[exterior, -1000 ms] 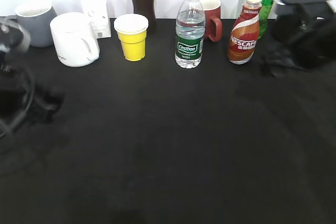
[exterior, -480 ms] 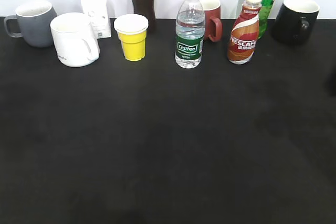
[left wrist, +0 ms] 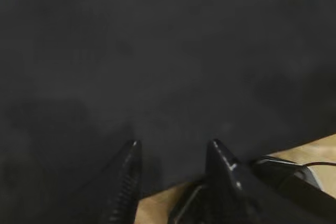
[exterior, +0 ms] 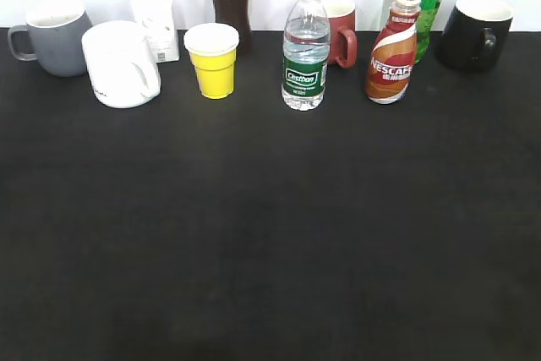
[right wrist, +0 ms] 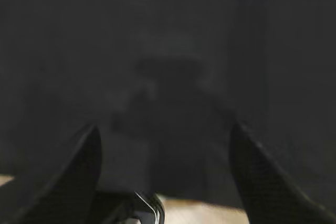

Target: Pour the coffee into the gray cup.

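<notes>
Gray cup (exterior: 53,36), cream inside. Coffee bottle (exterior: 393,55): brown, red-orange-white label. White mug (exterior: 121,63). Yellow cup (exterior: 213,61), white rim. Clear water bottle (exterior: 304,52), green label. Red mug (exterior: 341,30). Black mug (exterior: 474,31). Black tablecloth (exterior: 270,234).

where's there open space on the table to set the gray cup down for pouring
The whole black table in front of the back row is bare, widest below the Cestbon water bottle and Nescafe coffee bottle. The back edge is crowded: gray cup, white mug, yellow cup, black mug.
</notes>
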Robot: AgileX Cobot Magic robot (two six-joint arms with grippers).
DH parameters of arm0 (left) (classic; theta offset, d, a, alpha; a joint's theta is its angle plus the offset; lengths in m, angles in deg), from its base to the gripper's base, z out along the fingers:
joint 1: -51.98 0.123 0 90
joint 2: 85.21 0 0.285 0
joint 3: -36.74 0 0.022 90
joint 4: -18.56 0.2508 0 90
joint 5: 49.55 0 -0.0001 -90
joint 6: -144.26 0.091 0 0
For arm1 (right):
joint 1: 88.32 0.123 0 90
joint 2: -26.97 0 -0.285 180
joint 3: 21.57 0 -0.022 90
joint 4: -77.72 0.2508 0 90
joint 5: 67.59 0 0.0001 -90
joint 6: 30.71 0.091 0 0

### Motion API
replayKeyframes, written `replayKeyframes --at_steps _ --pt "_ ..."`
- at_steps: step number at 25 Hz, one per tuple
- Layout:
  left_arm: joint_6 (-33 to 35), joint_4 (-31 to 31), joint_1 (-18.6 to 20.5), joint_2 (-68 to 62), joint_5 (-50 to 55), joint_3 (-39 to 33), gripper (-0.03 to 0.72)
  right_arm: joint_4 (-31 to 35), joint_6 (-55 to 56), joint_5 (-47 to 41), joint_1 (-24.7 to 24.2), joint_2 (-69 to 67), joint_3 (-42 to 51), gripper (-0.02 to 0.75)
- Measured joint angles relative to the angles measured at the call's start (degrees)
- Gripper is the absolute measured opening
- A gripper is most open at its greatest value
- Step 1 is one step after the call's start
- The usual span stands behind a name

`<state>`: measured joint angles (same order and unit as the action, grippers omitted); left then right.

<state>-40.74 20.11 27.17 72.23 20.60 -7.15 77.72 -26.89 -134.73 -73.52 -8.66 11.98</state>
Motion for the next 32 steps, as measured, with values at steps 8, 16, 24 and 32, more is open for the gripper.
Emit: replayKeyframes --at_steps 8,16,24,32 --pt "0.0 -0.71 -0.07 3.33 -6.24 -1.9 0.483 -0.56 0.0 2.61 0.0 9.37 13.02 0.589" --pt "0.0 -1.06 -0.07 3.28 -8.99 -3.31 0.564 -0.56 0.0 6.62 0.0 9.39 14.79 0.608" --pt "0.0 -1.1 -0.09 3.28 -8.99 -3.31 0.662 -0.67 0.18 6.83 0.0 9.39 14.79 0.649" --pt "0.0 -1.1 -0.09 3.28 -8.99 -3.31 0.375 -0.67 0.23 7.06 0.0 9.39 14.79 0.452"
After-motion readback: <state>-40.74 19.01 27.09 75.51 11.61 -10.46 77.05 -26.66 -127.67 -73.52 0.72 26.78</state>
